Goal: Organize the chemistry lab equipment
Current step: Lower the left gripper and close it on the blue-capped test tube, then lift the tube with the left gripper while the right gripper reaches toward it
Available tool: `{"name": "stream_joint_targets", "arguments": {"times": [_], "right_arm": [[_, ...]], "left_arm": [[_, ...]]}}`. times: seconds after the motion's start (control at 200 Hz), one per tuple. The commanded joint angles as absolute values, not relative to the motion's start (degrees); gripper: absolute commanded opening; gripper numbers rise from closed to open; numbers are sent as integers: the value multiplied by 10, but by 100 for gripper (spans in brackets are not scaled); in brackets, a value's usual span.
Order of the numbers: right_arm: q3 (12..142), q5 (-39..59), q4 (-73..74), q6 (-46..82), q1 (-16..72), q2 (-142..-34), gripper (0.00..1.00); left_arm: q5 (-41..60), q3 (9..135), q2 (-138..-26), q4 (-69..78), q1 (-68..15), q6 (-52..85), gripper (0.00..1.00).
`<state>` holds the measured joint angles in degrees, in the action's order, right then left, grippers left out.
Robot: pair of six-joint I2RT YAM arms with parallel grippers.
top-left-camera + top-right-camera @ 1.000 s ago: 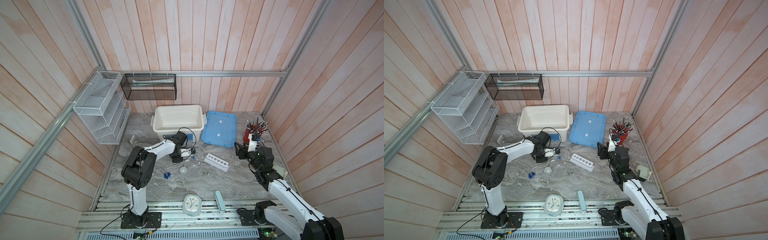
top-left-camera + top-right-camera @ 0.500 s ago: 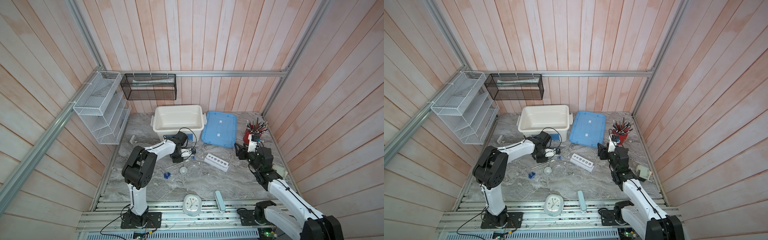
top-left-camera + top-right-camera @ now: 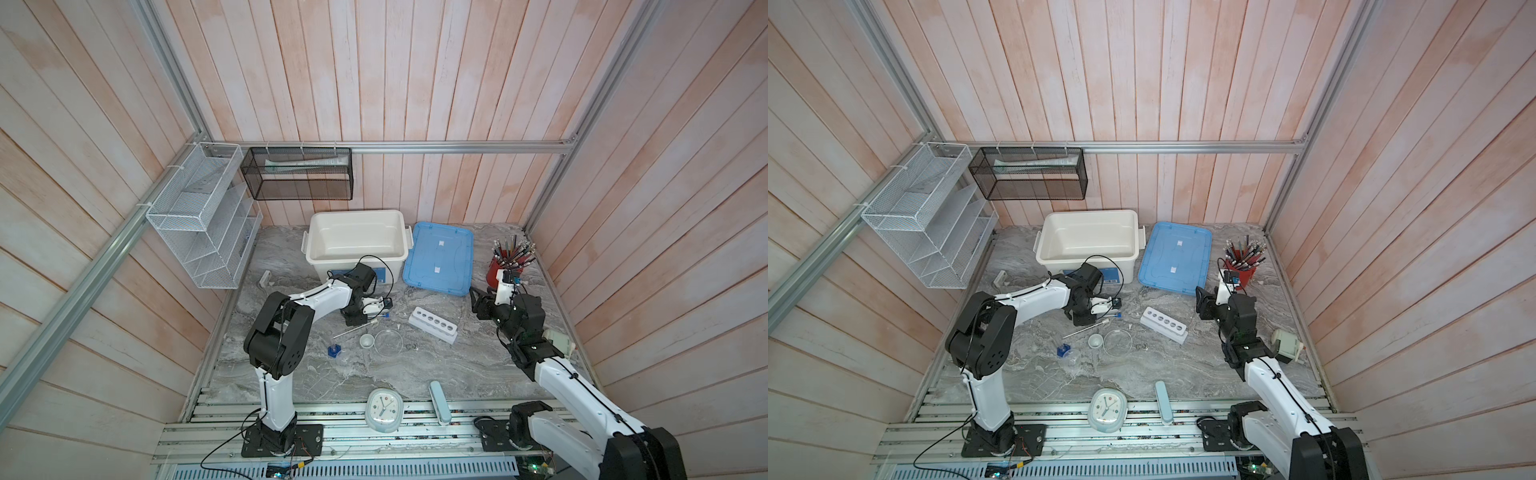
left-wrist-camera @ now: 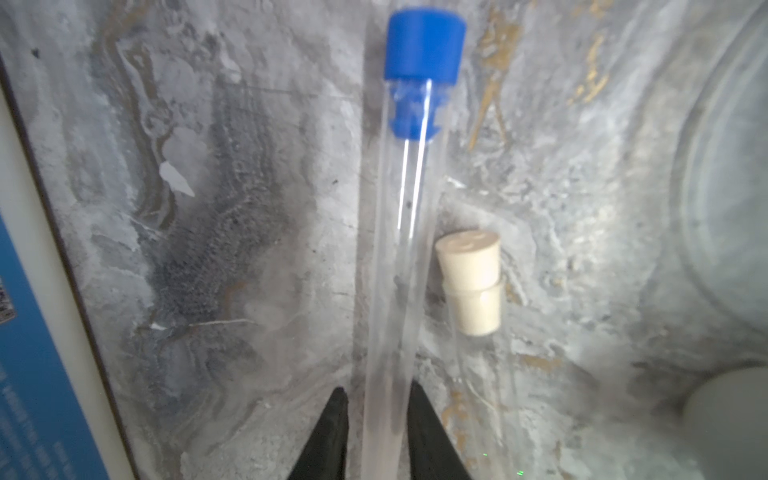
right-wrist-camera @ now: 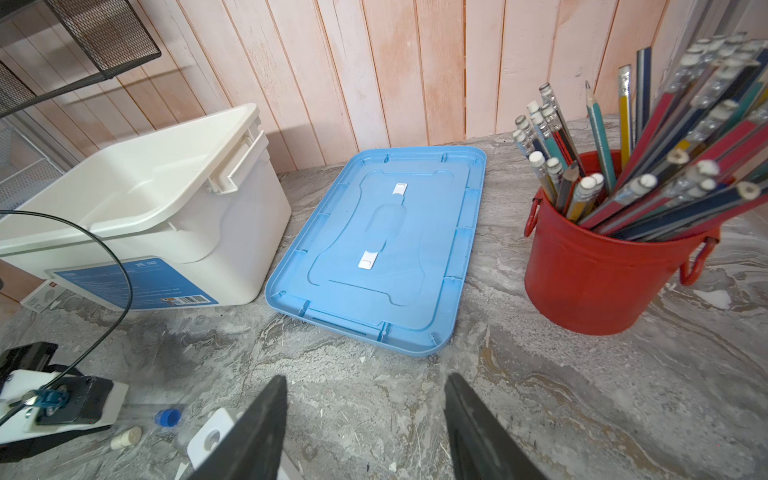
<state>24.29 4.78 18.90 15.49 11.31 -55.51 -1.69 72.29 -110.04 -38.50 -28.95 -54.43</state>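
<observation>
As the marbled desk (image 3: 436,374) takes up most of what I see from here, I start with it. At its far edge stands the white bin (image 3: 357,258), open on top, and the blue lid (image 3: 440,257) lies flat just to its right. My right gripper (image 5: 365,378) hovers over bare desk on the near side of that lid, jaws wide apart with nothing between them. The red cup (image 5: 590,270), stuffed with pencils, sits to its far right. The white six-hole rack (image 3: 432,325) lies right of centre at a slant, its row of holes facing up. Just left of it and slightly nearer is the clear petri dish (image 3: 388,341), with the small white dish (image 3: 366,340) just beside it on the left. Further left, the clear vessel with the blue hexagon base (image 3: 334,350) looks tipped over, its clear body pointing near and right. My left gripper (image 4: 376,399) is low over the desk between the bin and the dishes. In the left wrist view its black fingers (image 4: 332,432) stand narrowly on either side of the blue-capped tube (image 4: 399,249), one against the glass and the other with a thin gap, and I cannot tell whether the tube is truly pinched. That tube runs out from the fingers toward the rack, cap leading. The white-capped tube (image 4: 471,286) lies just beside it on the near side, its cap about level with the other tube's middle.
</observation>
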Motion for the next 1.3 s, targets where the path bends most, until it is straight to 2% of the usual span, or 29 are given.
{"name": "stream_joint_targets", "arguments": {"times": [0.0, 0.415, 0.51, 0.675, 0.8, 1.03, 1.19, 1.295], "right_arm": [[237, 39, 202, 163, 109, -560, 61], [240, 34, 190, 170, 106, -556, 61], [241, 33, 184, 176, 106, -548, 61], [247, 33, 158, 189, 107, -527, 61], [248, 33, 140, 202, 106, -505, 61], [269, 62, 100, 238, 107, -477, 61], [281, 138, 96, 240, 111, -427, 65], [304, 182, 93, 229, 123, -390, 68]], "left_arm": [[4, 703, -1135, -378, -294, -547, 24], [1, 696, -1113, -347, -294, -528, 22], [2, 697, -1093, -336, -294, -520, 22], [1, 690, -1055, -330, -293, -509, 15], [11, 668, -1005, -305, -292, -490, 16], [67, 611, -902, -230, -292, -444, 16], [126, 575, -823, -167, -290, -384, 16], [202, 534, -766, -85, -283, -308, 16]]}}
